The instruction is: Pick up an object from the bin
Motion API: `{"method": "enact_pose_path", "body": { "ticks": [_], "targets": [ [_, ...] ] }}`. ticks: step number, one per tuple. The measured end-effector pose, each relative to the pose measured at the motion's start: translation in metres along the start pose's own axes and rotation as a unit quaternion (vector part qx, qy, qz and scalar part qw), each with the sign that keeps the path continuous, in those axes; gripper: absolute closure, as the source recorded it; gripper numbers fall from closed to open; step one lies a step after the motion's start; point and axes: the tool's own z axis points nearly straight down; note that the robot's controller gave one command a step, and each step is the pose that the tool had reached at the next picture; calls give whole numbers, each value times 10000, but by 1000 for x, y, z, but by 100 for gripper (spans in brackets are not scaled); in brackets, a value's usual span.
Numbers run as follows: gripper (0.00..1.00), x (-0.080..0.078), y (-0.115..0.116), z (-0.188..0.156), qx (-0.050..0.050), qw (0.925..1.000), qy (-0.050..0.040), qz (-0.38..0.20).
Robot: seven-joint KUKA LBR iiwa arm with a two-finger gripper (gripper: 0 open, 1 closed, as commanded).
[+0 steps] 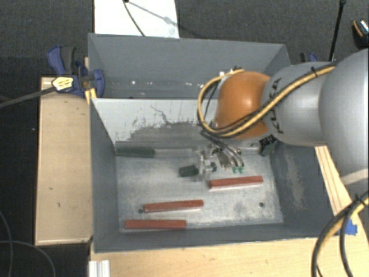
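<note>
Orange wrist (242, 104) near dark block (187, 171) (mid-bin)

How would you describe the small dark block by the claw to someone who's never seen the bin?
In the grey bin, look at the floor's middle, just left of the claw. A small dark block lies there. It is short and stubby, unlike the long reddish bars and the long dark stick nearby.

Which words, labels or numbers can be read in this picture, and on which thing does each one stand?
"KUKA": dark letters on the silver arm, next to its orange cover; the reading is likely, but the letters are not fully clear.
No text shows on the three red-brown bars or on the walls of the bin.
</note>
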Motion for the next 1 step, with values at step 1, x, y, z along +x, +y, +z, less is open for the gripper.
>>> {"method": "enact_pose_path", "body": {
  "ticks": [1],
  "targets": [
    [100, 22, 11, -144, 4, 10000, -41, 85]
  ]
}}
